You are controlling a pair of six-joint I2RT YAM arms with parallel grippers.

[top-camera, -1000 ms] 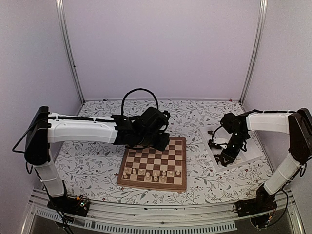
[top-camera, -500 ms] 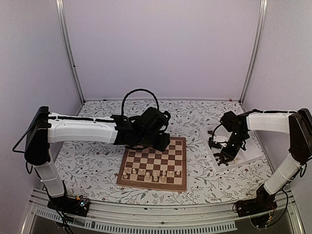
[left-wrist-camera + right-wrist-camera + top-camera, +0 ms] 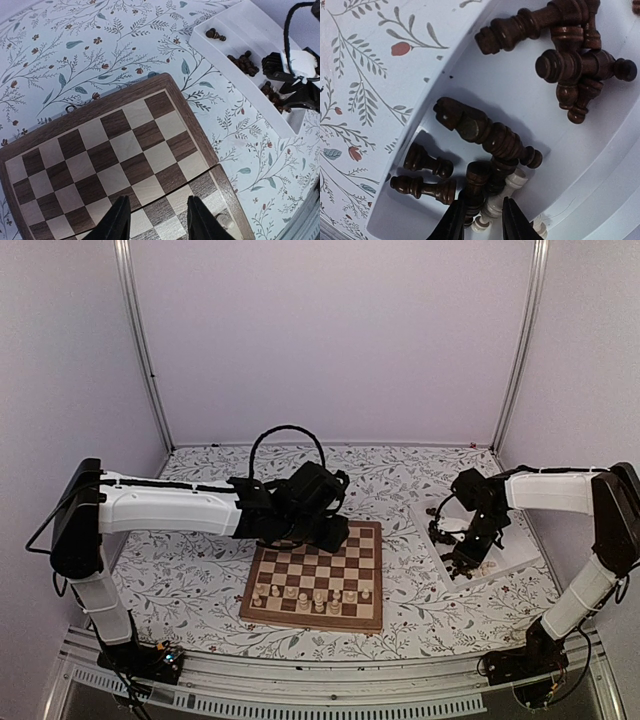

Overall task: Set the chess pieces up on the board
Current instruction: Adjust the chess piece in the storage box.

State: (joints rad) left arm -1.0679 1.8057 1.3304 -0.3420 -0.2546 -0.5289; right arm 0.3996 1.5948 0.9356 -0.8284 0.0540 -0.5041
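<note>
The chess pieces (image 3: 505,142) I'm after lie toppled in heaps in the white tray (image 3: 600,165), which sits to the right of the board (image 3: 315,575) and apart from it. One pale piece (image 3: 496,204) lies on its side right under my right hand (image 3: 482,222). Its long axis slants up through the gap between my fingers (image 3: 454,220), and dark pieces (image 3: 475,187) crowd against it. The fingers straddle it part-way apart, but I cannot tell whether they pinch it yet.

That hand is plainly the nearer one. My left hand (image 3: 157,220) hovers over the board's far edge, toward its right corner, fingers apart and holding nothing. A row of pale pieces (image 3: 310,595) stands along the board's near edge.

The board rests on a floral-print counter (image 3: 190,570), with plain pale walls (image 3: 330,340) around it.
</note>
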